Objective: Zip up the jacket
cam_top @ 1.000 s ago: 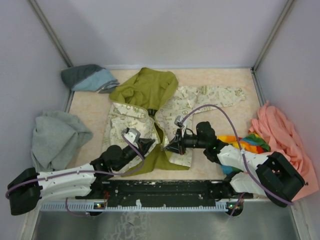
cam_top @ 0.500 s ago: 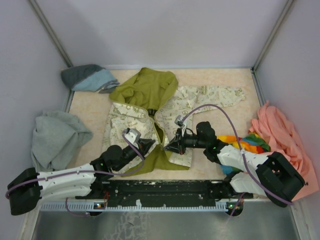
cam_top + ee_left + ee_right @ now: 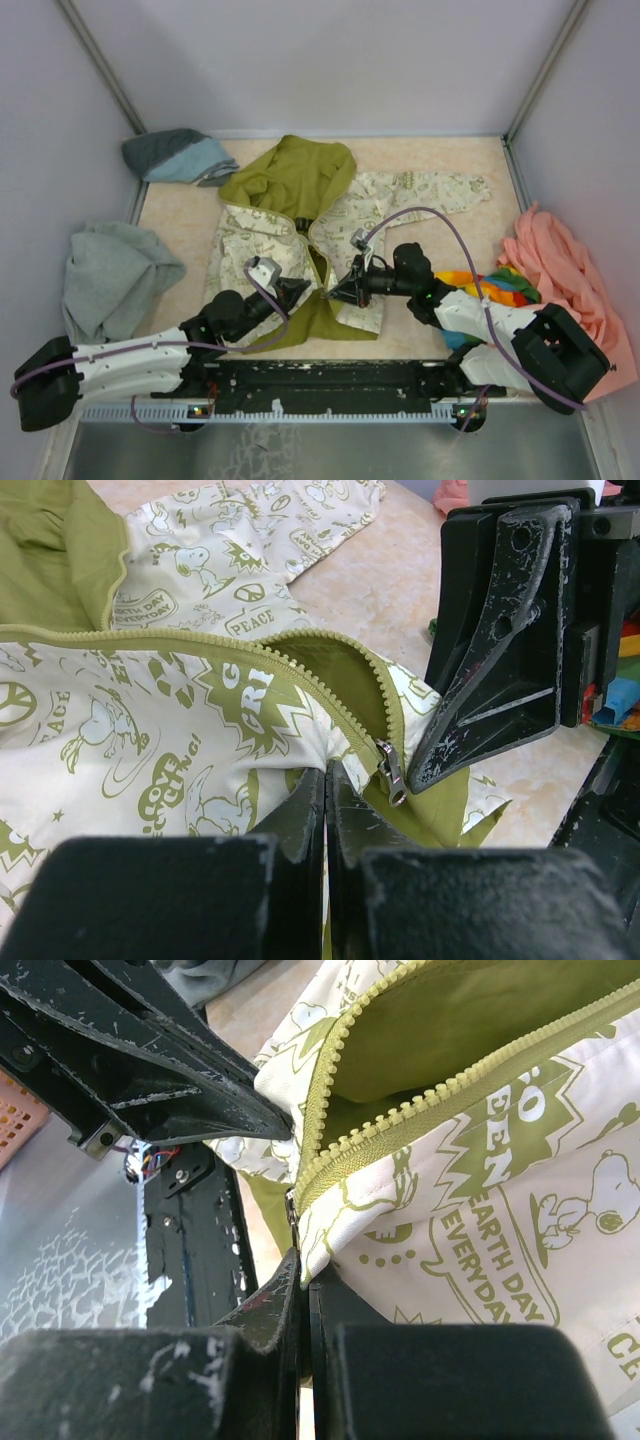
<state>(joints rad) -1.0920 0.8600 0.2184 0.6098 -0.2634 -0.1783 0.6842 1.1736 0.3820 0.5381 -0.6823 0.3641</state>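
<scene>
**Left fingers** [image 3: 312,798]: pressed together on a fold of cream printed cloth, right below the foot of the zipper.

**Right fingers** [image 3: 290,1282]: likewise closed on the cloth edge of the opposite front panel. Their tips sat just beside the slider [image 3: 393,776]. Whether they held the pull tab itself could not be told.

**Zipper:** the two olive tooth rows [image 3: 300,665] met at the slider and spread apart above it, so closing had barely begun.

**Jacket** [image 3: 250,235]: lay open in the middle of the worktop [image 3: 180,215], with the hood [image 3: 290,175] toward the far wall and the hem toward the arm bases.

**Handling note (judgement):**
- The left side should anchor the hem flat and taut.
- The right side should draw the slider toward the hood along the tooth line, not upward.
- The grip would be better on the tab than on cloth.
- Green lining bulged beside the teeth and looked liable to jam.

**Surroundings:**
- A grey sweatshirt [image 3: 110,275] lay at the left.
- A peach garment [image 3: 560,265] lay at the right.
- Both were well apart from the zipper.
</scene>
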